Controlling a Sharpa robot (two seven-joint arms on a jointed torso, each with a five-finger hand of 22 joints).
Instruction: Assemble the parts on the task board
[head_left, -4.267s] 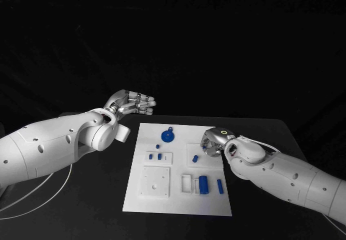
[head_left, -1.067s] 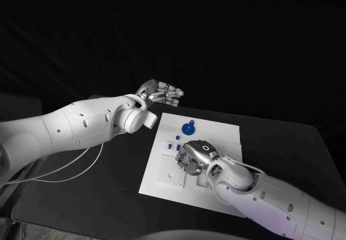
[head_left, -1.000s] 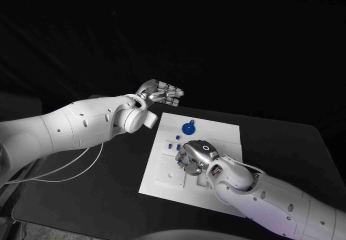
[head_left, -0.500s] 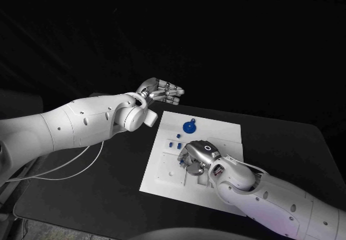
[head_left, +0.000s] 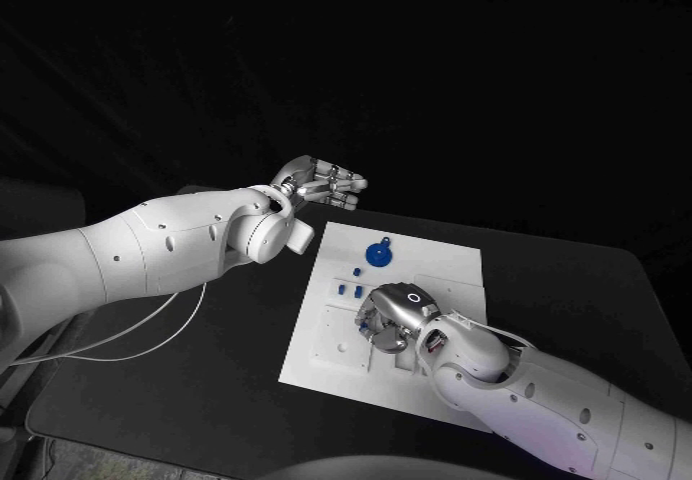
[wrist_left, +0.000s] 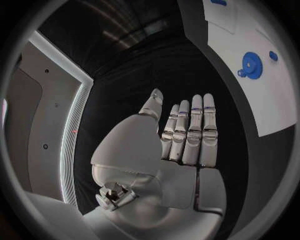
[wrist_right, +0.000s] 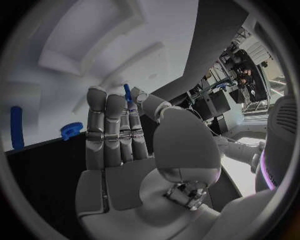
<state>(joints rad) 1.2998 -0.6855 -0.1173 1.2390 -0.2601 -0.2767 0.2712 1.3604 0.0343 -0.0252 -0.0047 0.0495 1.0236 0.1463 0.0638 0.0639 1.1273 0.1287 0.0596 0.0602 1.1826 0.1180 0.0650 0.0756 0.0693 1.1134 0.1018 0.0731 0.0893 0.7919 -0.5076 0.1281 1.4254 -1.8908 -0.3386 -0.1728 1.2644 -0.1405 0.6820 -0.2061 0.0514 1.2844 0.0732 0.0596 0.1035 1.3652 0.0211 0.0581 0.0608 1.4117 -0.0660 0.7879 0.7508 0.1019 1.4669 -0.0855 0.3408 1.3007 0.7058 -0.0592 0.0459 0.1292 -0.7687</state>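
White task board (head_left: 440, 262) lies mid-table; since 4.3 s ago the right hand (head_left: 392, 318) has moved from its right edge onto its middle, pinching a small blue peg (wrist_right: 127, 93). One blue gear (head_left: 378, 255) and three short pegs (head_left: 349, 291) sit nearby. Left hand (head_left: 326, 185) stays raised beyond the board, fingers straight, holding nothing.

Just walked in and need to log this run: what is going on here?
The robot is assembling small blue parts on the white task board. Its right hand is down over the middle of the board, pinching a thin blue peg between thumb and fingertips. The left hand is held off the board's far left corner, open and holding nothing. A blue gear lies on the far part of the board, untouched.
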